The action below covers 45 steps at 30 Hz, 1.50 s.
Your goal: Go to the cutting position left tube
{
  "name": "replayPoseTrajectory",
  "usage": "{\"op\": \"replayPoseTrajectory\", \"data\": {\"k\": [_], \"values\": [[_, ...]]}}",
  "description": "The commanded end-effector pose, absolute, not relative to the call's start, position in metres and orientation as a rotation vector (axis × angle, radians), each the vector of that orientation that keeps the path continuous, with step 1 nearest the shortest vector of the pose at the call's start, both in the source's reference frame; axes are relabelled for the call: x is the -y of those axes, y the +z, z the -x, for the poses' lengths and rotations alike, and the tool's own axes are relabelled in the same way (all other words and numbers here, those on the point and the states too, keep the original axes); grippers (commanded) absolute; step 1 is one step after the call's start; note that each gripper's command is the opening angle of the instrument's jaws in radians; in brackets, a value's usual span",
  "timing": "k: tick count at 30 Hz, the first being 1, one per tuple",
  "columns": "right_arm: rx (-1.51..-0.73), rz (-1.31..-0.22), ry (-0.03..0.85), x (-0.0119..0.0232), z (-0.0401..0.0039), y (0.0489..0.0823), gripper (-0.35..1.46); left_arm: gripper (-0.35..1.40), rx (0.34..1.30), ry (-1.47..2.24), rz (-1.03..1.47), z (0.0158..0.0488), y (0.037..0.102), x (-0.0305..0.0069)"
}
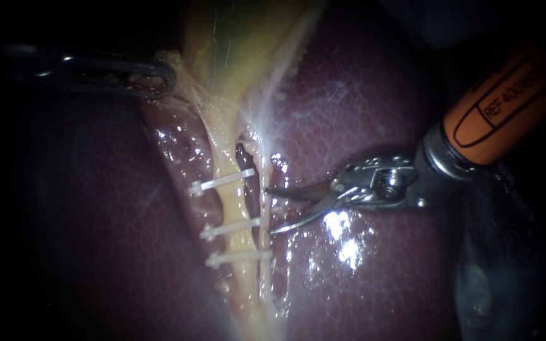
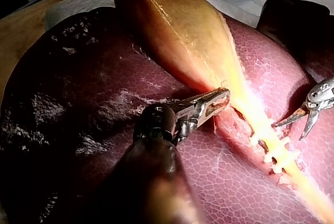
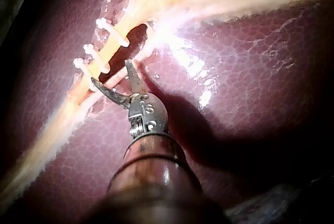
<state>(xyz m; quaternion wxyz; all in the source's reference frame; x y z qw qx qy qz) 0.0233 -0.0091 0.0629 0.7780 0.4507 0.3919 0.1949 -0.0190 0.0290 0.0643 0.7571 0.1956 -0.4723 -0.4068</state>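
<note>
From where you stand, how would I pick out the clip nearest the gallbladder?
Find the yellow gallbladder on the dark red liver and follow the pale tube running from it. Three white clips cross it; this clip comes first, slanted, with a wider gap before the other two.

Your endoscope view is lit only around its middle: wet glare flashes on the liver (image 1: 342, 230) under your right instrument (image 1: 270, 210), while the edges sink to near black and your left instrument (image 1: 153, 77) sits in gloom. From the right wrist, the right instrument casts a broad dark shadow over the liver. From the left wrist, the gallbladder (image 2: 177, 31) is brightly lit and the liver beside your left instrument is dim.
</note>
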Motion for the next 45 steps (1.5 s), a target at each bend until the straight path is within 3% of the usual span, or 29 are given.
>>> {"op": "replayPoseTrajectory", "data": {"k": [1, 21, 35, 45], "values": [[-0.853, -0.984, 0.423, 0.0092, -0.0234, 0.063, 1.34, -0.35, 1.03, -0.886, -0.427, 0.019, 0.0643, -0.029], [-0.858, -1.097, 0.453, 0.0092, -0.0257, 0.0669, 1.34, -0.35, 1.03, -0.885, -0.426, 0.0192, 0.0646, -0.0288], [-0.957, -1.292, 0.473, 0.0092, -0.0288, 0.0666, 1.33, -0.35, 1.03, -0.885, -0.425, 0.0192, 0.0648, -0.0288], [-1.031, -1.359, 0.445, 0.0097, -0.0314, 0.0657, 1.31, -0.35, 1.03, -0.885, -0.425, 0.0193, 0.0649, -0.0288]]}}
